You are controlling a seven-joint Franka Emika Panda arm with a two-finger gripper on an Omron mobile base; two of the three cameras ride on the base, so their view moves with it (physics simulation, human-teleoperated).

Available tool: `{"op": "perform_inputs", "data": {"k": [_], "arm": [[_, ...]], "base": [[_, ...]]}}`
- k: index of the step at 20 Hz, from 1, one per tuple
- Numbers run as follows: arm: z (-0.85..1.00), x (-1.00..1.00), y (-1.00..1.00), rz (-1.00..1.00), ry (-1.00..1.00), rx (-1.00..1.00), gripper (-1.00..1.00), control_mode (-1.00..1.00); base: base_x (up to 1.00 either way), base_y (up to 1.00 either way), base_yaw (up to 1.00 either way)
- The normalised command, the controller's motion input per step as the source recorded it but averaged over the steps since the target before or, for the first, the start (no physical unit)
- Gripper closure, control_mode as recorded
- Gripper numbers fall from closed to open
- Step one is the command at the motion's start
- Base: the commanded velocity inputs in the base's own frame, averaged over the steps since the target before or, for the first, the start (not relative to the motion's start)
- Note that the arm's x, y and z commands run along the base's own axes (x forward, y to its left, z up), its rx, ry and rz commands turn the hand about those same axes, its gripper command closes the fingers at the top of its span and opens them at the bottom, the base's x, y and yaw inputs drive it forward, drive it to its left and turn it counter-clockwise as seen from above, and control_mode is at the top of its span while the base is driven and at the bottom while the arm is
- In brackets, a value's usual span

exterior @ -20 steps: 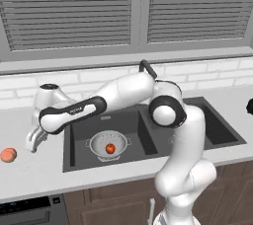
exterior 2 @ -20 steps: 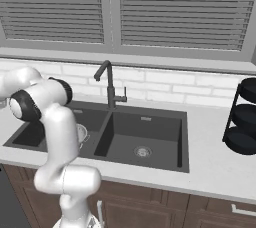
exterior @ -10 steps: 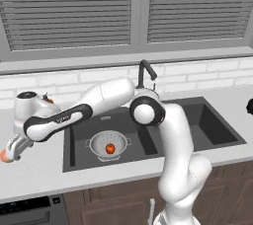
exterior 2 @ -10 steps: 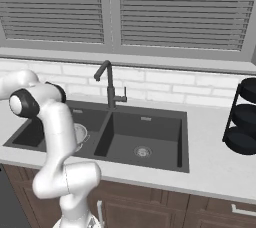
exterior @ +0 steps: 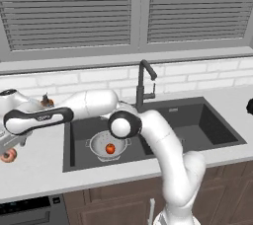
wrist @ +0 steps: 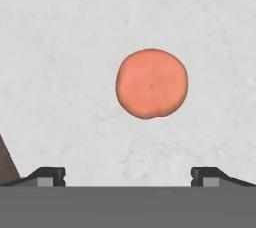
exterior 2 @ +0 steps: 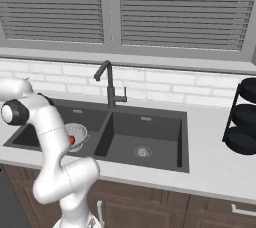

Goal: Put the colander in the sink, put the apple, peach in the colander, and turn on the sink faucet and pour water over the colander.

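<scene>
The pale orange-pink peach [wrist: 151, 83] lies on the light counter, centred ahead of my open gripper [wrist: 128, 174], whose fingertips [wrist: 48, 174] stand wide apart with nothing between them. From the left base, the gripper [exterior: 10, 143] hangs just above the peach [exterior: 7, 156] at the far left of the counter. The silver colander [exterior: 100, 144] sits in the left basin of the dark sink [exterior: 207, 125] with the red apple [exterior: 110, 148] inside. From the right base, the colander [exterior 2: 77, 133] and apple [exterior 2: 72, 140] show beside my arm. The gooseneck faucet [exterior: 143, 83] stands behind the divider.
A small brownish object [exterior: 47, 101] stands on the counter behind my forearm. A black tiered rack [exterior 2: 244, 117] stands on the counter at the right. A white brick wall and a shuttered window run along the back.
My arm has swung further left from the sink's left edge, out over the counter, bringing the open gripper above the peach. Colander and apple have not moved.
</scene>
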Motion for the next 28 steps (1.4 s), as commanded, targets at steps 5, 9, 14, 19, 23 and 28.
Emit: {"op": "perform_inputs", "data": {"k": [5,9,14,19,23,28], "arm": [[-0.29,0.23,0.18,-0.05,0.01,-0.03,-1.0,-1.0],[-0.94,-0.12,0.01,-0.01,-0.04,-0.02,-1.0,-1.0],[-0.72,-0.24,0.0,0.0,-0.24,0.0,-1.0,-1.0],[-0.12,0.02,0.03,0.0,-0.37,0.0,-1.0,-1.0],[-0.42,0.11,0.0,0.0,-0.28,0.0,-1.0,-1.0],[-0.32,0.05,0.0,0.0,-0.25,0.02,-1.0,-1.0]], "base": [[0.0,0.0,0.0],[0.0,0.0,0.0],[0.0,0.0,0.0],[0.0,0.0,0.0],[0.0,0.0,0.0],[0.0,0.0,0.0]]}}
